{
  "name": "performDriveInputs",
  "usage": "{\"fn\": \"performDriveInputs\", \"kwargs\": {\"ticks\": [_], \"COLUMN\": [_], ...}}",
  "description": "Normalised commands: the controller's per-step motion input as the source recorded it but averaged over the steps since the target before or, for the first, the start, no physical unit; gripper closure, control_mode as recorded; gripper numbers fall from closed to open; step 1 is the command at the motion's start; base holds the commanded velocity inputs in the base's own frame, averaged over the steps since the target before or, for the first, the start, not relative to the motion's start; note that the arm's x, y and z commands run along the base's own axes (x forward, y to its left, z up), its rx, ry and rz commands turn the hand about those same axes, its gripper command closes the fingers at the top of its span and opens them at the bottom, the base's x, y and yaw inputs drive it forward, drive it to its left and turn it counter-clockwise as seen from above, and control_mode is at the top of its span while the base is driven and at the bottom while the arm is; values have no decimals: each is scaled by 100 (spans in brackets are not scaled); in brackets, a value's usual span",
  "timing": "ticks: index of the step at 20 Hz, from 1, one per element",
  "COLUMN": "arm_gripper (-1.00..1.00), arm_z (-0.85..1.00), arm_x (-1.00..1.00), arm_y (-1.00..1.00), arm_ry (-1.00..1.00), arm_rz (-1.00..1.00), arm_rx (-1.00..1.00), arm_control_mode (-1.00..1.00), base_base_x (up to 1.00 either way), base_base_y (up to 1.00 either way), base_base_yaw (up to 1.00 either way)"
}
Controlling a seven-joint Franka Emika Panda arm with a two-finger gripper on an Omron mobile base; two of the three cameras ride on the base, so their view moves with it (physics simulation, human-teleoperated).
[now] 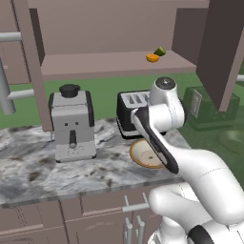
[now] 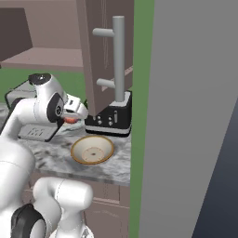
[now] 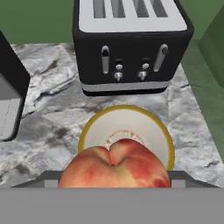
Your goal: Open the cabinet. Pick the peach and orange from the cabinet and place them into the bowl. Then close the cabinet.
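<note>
The cabinet point(image 1: 105, 64) stands open, both doors swung out; the right door point(image 1: 221, 52) hangs over the counter's right end. On its shelf lies the orange point(image 1: 152, 57) beside a dark green fruit point(image 1: 160, 51). My gripper point(image 2: 73, 116) is shut on the peach point(image 3: 114, 168), which shows as a reddish patch point(image 2: 70, 120) at the hand. The peach hangs well above the near side of the bowl point(image 3: 127, 108), which sits on the counter in front of the toaster point(image 3: 131, 43). The peach sits between the fingertips in the hand view.
A grey coffee machine point(image 1: 71, 124) stands left of the toaster point(image 1: 131, 112). The open door with its long bar handle point(image 2: 117, 56) hangs close above the toaster. A green-tinted dish point(image 1: 233, 138) lies at the far right. The counter's front edge point(image 1: 71, 195) runs near the bowl point(image 1: 140, 155).
</note>
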Motion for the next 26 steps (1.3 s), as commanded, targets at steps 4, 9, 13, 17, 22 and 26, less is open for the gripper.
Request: {"fn": "performDriveInputs", "kwargs": {"ticks": [4, 9, 13, 17, 22, 26], "arm_gripper": [100, 100, 100, 100, 100, 100], "arm_z": [-51, -35, -24, -30, -39, -51], "arm_x": [0, 15, 25, 29, 21, 0], "arm_y": [-10, -13, -14, -10, -10, -17], "arm_ry": [4, 4, 4, 9, 10, 8], "arm_rz": [0, 0, 0, 0, 0, 0], "arm_rx": [0, 0, 0, 0, 0, 0], "arm_control_mode": [-100, -100, -100, -100, -100, -100], "base_base_x": [0, 0, 0, 0, 0, 0], "base_base_y": [0, 0, 0, 0, 0, 0], "base_base_yaw": [0, 0, 0, 0, 0, 0]}}
